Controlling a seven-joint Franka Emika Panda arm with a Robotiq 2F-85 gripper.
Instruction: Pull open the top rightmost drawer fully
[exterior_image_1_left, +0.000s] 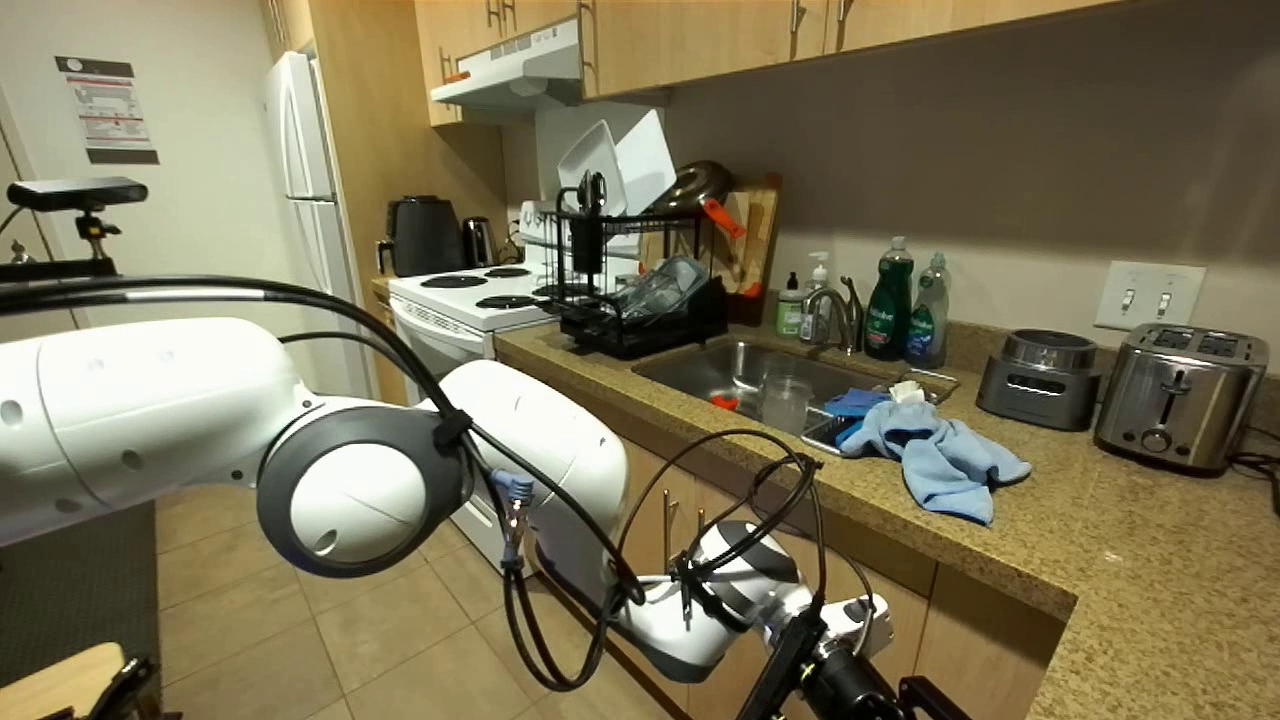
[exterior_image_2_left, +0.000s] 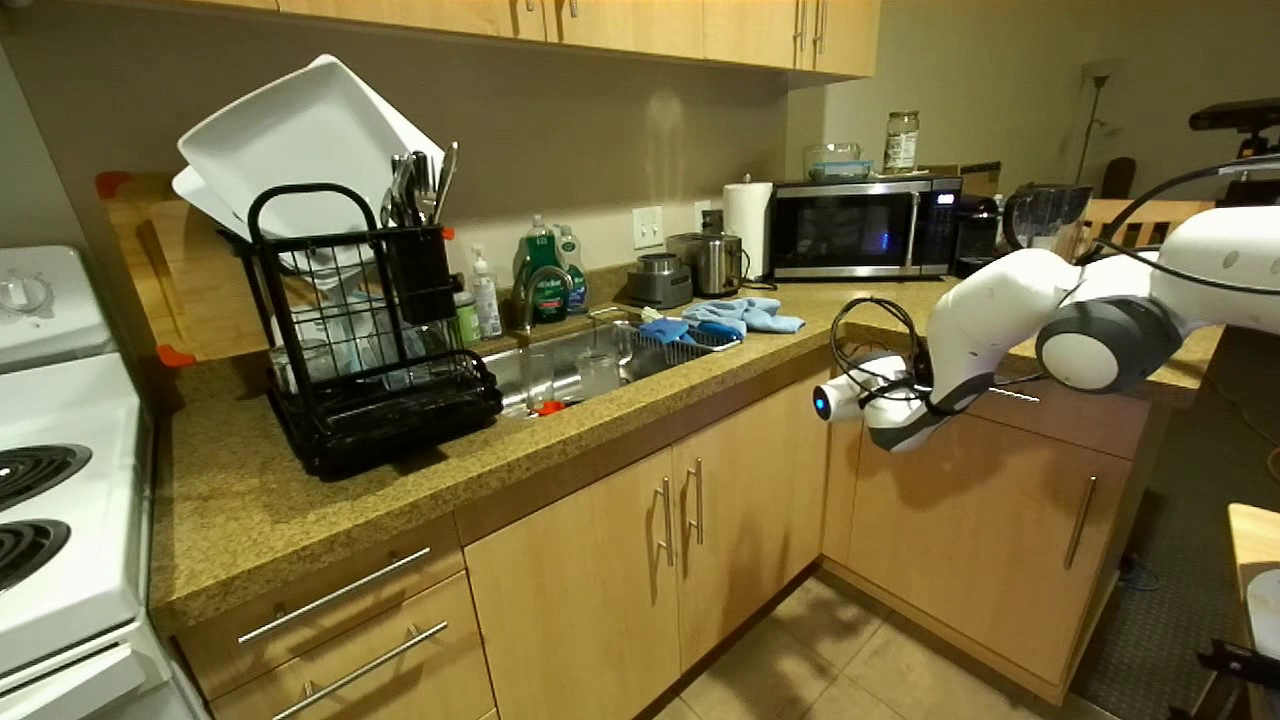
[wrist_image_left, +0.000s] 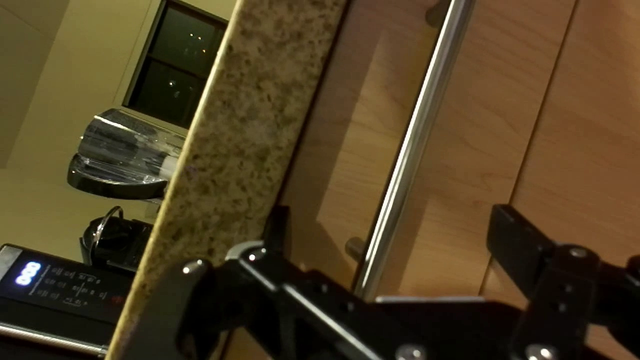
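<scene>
The top rightmost drawer (exterior_image_2_left: 1095, 420) is light tan wood and sits shut under the counter, right of the corner in an exterior view. Its front (wrist_image_left: 365, 160) fills the middle of the wrist view, with a long metal bar handle (wrist_image_left: 412, 145) crossing it at a slant. My gripper (wrist_image_left: 390, 227) is open and empty. Its fingers stand on either side of the handle's near end, one toward the counter edge, one over the seam below the drawer. In an exterior view the gripper body (exterior_image_1_left: 845, 690) runs off the bottom edge. The arm hides it in the remaining exterior view.
The speckled counter edge (wrist_image_left: 250, 130) lies close beside one finger. A cabinet door with a vertical handle (exterior_image_2_left: 1080, 522) is below the drawer. A microwave (exterior_image_2_left: 850, 230), a toaster (exterior_image_1_left: 1180, 395) and a blue cloth (exterior_image_1_left: 935, 460) stand or lie on the counter.
</scene>
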